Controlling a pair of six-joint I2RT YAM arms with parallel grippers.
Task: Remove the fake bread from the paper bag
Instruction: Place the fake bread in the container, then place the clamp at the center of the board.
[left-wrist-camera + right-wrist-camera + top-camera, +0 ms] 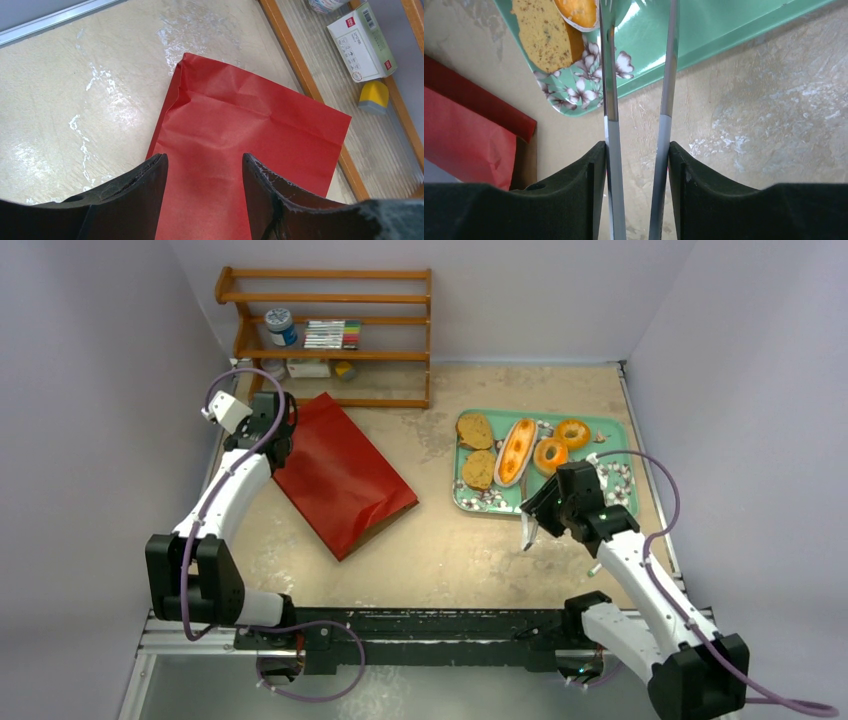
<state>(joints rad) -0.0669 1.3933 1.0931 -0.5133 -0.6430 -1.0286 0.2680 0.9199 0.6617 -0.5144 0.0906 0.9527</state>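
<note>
The red paper bag (pixel 340 475) lies flat on the table, its mouth with brown inside facing the near right. My left gripper (pixel 278 443) is open over the bag's far closed end (pixel 240 115), jaws apart with nothing between them (pixel 204 160). The fake bread lies on the green floral tray (pixel 610 425): two brown slices (pixel 474 430) (pixel 480 469), a split bun (pixel 516 451) and two ring bagels (pixel 572 432) (pixel 550 454). My right gripper (pixel 540 512) holds metal tongs (pixel 610 100), whose tips reach over the tray's near corner (pixel 704 35) beside a slice (pixel 544 35). The bag's mouth shows at the left in the right wrist view (pixel 464 140).
A wooden shelf (pixel 330 330) stands at the back left with a jar (pixel 281 326), markers (pixel 332 334), a white box (pixel 362 42) and a small yellow object (pixel 374 95). Walls close in the table on three sides.
</note>
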